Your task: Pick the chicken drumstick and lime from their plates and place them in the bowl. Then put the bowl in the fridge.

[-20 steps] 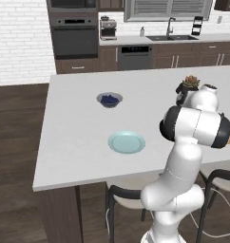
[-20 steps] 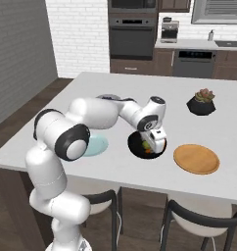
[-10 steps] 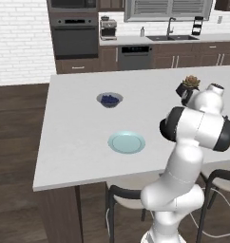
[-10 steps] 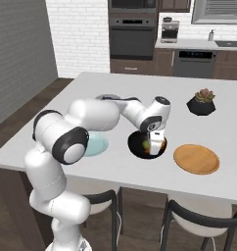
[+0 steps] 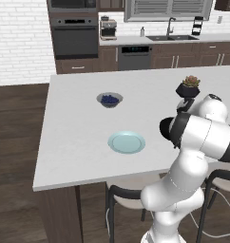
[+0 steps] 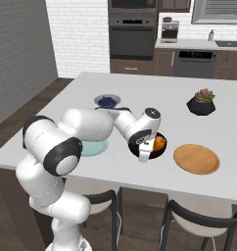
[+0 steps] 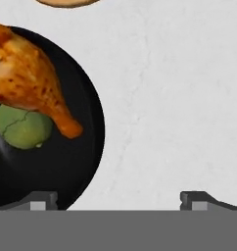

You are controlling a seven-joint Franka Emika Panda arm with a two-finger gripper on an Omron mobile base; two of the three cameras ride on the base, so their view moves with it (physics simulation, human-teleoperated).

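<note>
Lying in the black bowl [image 7: 76, 162], the chicken drumstick [image 7: 27, 83] slants across it in the hand view, narrow end toward the bowl's rim, resting on the lime [image 7: 22, 128]. Above, the gripper [image 7: 118, 200] hangs wide, holding nothing, near the counter's [image 6: 140, 93] front edge.

Drumstick [image 7: 30, 78] and lime [image 7: 22, 128] lie touching inside black bowl [image 7: 88, 147].

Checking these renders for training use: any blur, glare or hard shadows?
Hand view: crisp, drumstick and lime sharp in the black bowl, no glare. Left base view: slightly soft, blue-green plate with a faint sheen. Right base view: soft, even light, faint shadow under the wooden plate.
</note>
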